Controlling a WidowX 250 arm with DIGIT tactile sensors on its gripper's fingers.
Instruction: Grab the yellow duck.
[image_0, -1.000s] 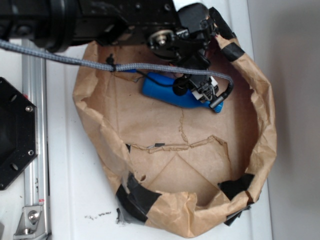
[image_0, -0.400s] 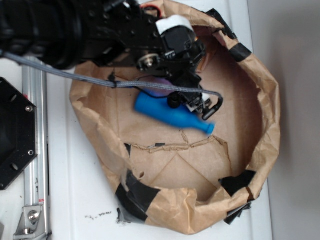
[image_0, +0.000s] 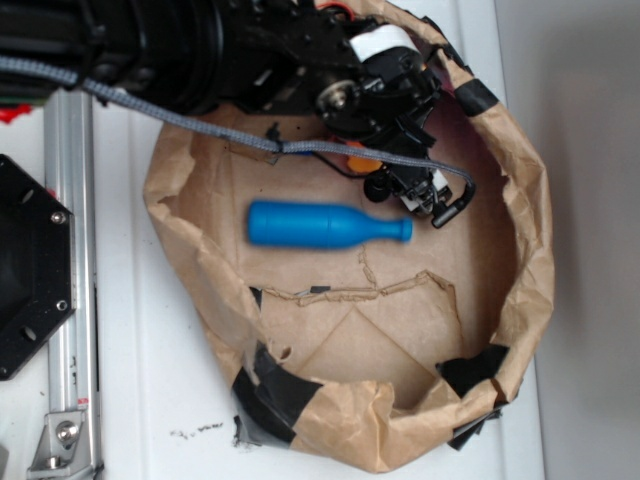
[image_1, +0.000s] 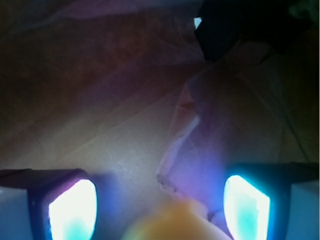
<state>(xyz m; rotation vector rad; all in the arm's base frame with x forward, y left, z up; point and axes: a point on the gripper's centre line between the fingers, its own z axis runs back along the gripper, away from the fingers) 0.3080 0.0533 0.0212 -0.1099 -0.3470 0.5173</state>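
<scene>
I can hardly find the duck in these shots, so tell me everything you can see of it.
Little of the duck shows. The wrist view has a blurred, rounded yellow-orange top at the bottom edge, between the hand's two glowing fingers, which stand apart on either side. From outside, only an orange patch peeks out under the black arm, inside the paper bag, apart from the bottle. Contact cannot be judged.
</scene>
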